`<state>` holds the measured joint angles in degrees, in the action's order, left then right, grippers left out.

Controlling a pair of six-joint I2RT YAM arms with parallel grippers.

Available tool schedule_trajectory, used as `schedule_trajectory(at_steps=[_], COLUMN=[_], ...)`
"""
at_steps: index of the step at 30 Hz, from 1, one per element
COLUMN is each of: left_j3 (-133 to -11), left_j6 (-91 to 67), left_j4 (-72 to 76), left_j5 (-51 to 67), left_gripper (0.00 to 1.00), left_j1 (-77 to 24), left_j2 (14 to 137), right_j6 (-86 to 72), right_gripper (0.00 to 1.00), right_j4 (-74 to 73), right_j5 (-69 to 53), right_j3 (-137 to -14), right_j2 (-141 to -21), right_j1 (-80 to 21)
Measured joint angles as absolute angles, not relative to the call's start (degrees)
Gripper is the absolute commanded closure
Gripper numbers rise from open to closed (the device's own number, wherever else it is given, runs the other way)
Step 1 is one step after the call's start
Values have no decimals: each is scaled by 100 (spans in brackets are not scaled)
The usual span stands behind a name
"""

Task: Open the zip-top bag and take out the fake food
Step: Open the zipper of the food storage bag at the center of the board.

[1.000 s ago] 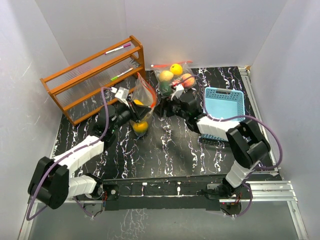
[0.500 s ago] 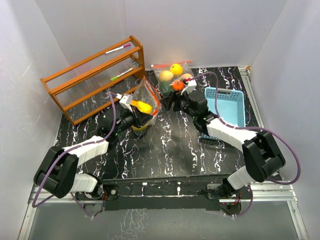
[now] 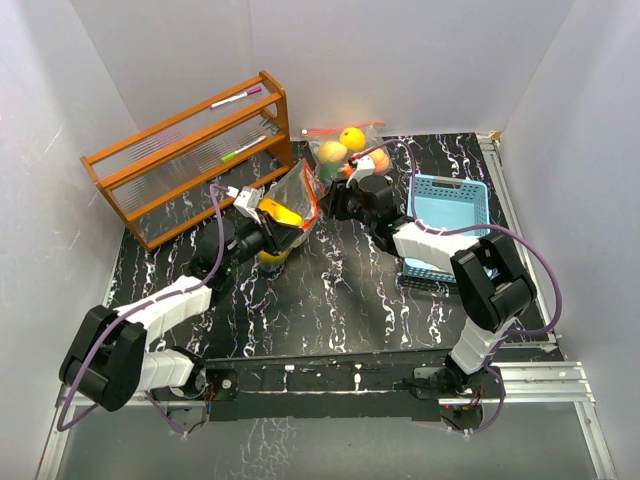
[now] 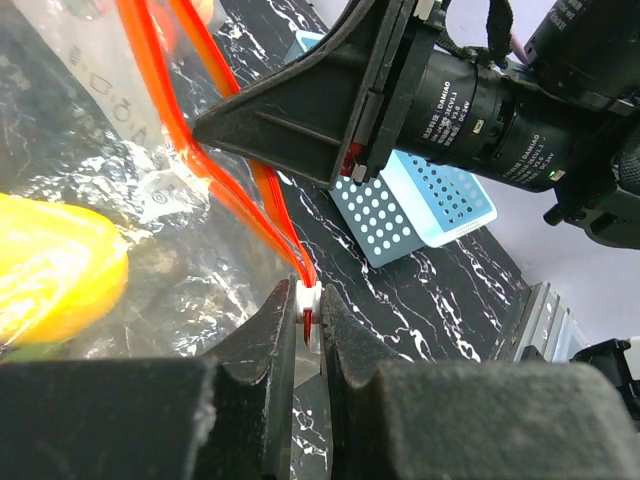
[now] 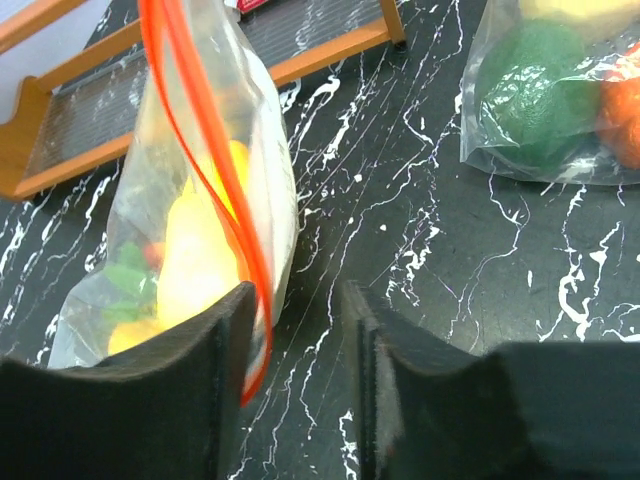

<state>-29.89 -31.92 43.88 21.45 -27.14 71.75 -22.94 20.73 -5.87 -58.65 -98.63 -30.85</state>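
Right claw (image 5: pixel 298 340) has swung in to our clear plastic zip-top bag (image 5: pixel 272 200), jaws apart, red rim (image 5: pixel 222 165) just inside its left finger. Left claw (image 4: pixel 308 330) is clamped on the zip end (image 4: pixel 309 297), yellow plastic fruit (image 5: pixel 195 250) inside.

Two white-and-black arms trailing purple cables

The left arm (image 3: pixel 165 300) and the right arm (image 3: pixel 440 245) wear glossy white shells on their links, joined by bulky rounded black housings; a thin purple cable (image 3: pixel 212 215) loops loosely beside each. Both end in a black tool, the left tool (image 4: pixel 308 310) and the right tool (image 5: pixel 300 300), with thick matte fingers (image 5: pixel 120 400) of grainy texture. The right arm's wrist motor (image 4: pixel 480 95) is a black ribbed cylinder bearing small white lettering and a tiny green light.
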Motion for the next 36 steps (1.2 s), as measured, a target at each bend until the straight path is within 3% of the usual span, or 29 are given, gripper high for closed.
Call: schedule_trajectory(at_steps=[3, 5, 11, 14, 27, 32, 36], left_j3=[-2989, -2989, -3050, -3312, -4141, -4206, -4377], left_j6=[-3192, -3192, -3124, -3057, -3109, -3203, -3253], left_j4=[4342, 4309, 4091, 3839, 3743, 3715, 3662], left_j5=[2128, 2112, 1865, 1658, 1354, 1100, 930], left_gripper=[99, 80, 24, 14, 14, 25, 43], left_j1=[-2714, -2714, -2714, -2714, -2714, -2711, -2714], left_j2=[7085, 7067, 7002, 6989, 7961, 8219, 8305], right_j6=[-2213, -2204, -2213, -2185, -1747, -1636, -1570], right_gripper=[86, 92, 93, 93, 93, 93, 93], right_j4=[2078, 2071, 2047, 2029, 1990, 2008, 2016], right_j5=[-587, -609, -923, -1100, -1994, -2056, -2032], right_j3=[-5909, -5927, -6023, -6034, -6029, -5983, -5892], right_j2=[-9863, -9863, -9861, -9821, -9288, -9207, -9174], right_j1=[-3052, -3026, -2998, -3006, -3247, -3247, -3216])
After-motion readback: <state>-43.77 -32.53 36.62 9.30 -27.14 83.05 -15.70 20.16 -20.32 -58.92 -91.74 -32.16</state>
